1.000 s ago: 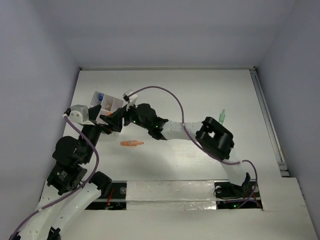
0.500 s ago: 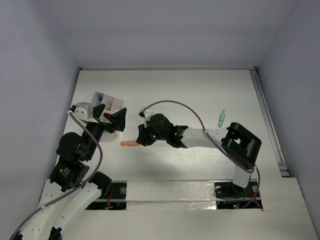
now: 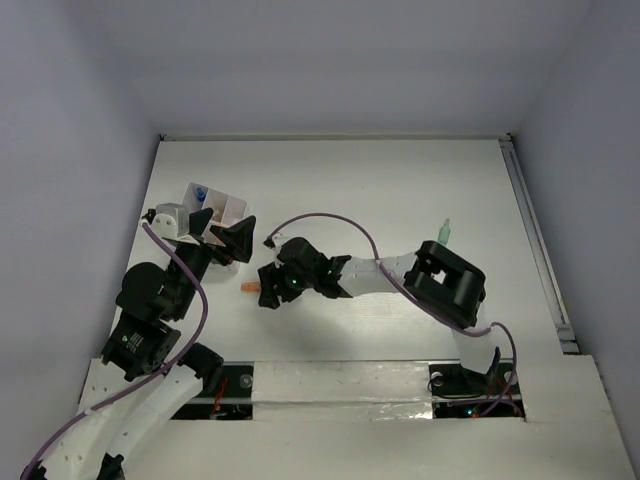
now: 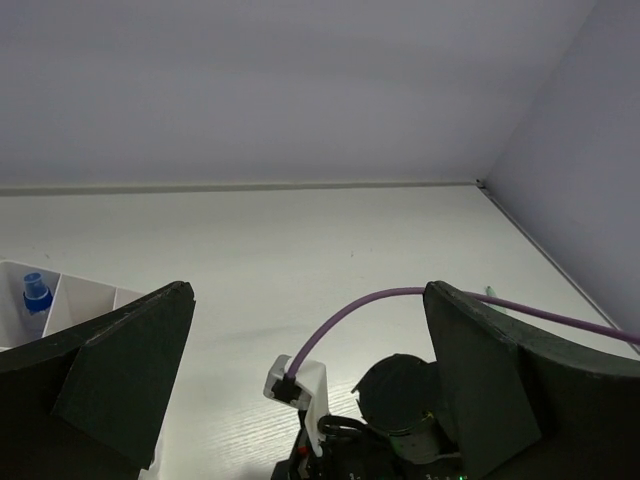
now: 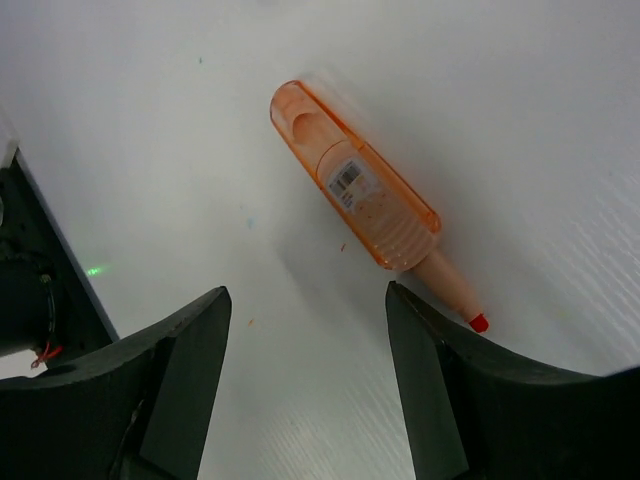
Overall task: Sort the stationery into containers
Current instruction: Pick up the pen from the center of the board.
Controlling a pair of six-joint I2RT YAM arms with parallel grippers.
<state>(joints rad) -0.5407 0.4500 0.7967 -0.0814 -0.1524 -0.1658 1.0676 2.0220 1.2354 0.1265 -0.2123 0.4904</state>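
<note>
Right wrist view looks down on an orange marker lying flat on the white table, cap end up-left and its red tip down-right, close to one finger. The right gripper has its jaws spread and pinches nothing; the marker lies just ahead of the fingertips, not between them. From the top camera this marker sits in the left half of the table, towards the near edge, with the right gripper right over it. The left gripper hangs with its jaws spread wide and bare, just beside the white divided box, which stands by the left edge. A blue-capped bottle stands in one far compartment. A green marker lies well apart, towards the right edge.
</note>
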